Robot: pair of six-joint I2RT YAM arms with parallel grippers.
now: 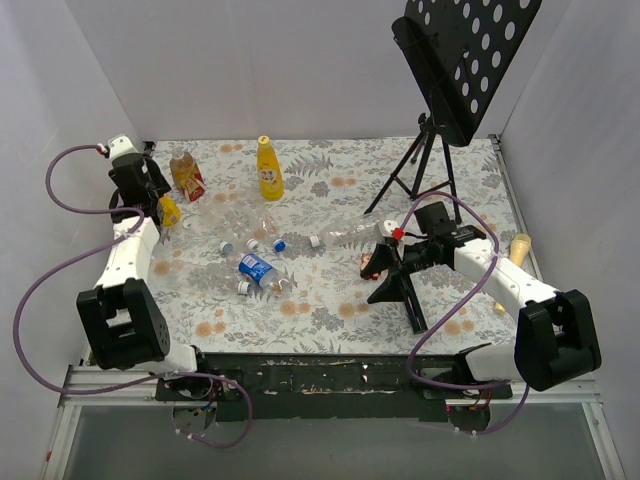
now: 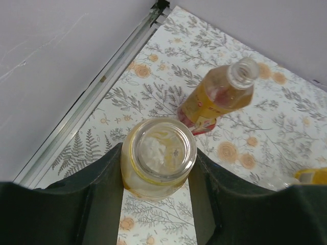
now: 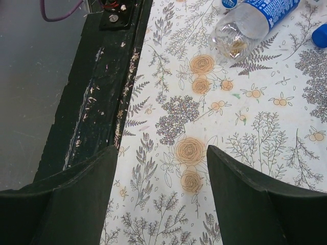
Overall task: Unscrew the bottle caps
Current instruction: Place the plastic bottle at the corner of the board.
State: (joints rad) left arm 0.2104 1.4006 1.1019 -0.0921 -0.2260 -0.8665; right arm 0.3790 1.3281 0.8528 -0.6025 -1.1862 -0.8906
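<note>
My left gripper (image 1: 148, 183) is shut on a yellow juice bottle (image 1: 170, 213) at the far left. In the left wrist view the gripper (image 2: 158, 155) clamps that bottle (image 2: 159, 145), whose clear neck end faces the camera. The squat brown red-labelled bottle (image 2: 219, 97) stands just beyond with an open, capless neck; it also shows in the top view (image 1: 186, 172). A tall yellow bottle (image 1: 269, 170) carries a yellow cap (image 1: 264, 141). My right gripper (image 3: 162, 153) is open and empty over the cloth, right of centre in the top view (image 1: 374, 266).
Clear bottles (image 1: 240, 215) and a blue-labelled bottle (image 1: 258, 270) lie mid-table with blue (image 1: 280, 244) and white (image 1: 253, 245) caps on. The blue-labelled bottle (image 3: 255, 20) is ahead of my right gripper. A black music stand tripod (image 1: 425, 170) stands at the back right. The dark front rail (image 3: 102, 87) is close.
</note>
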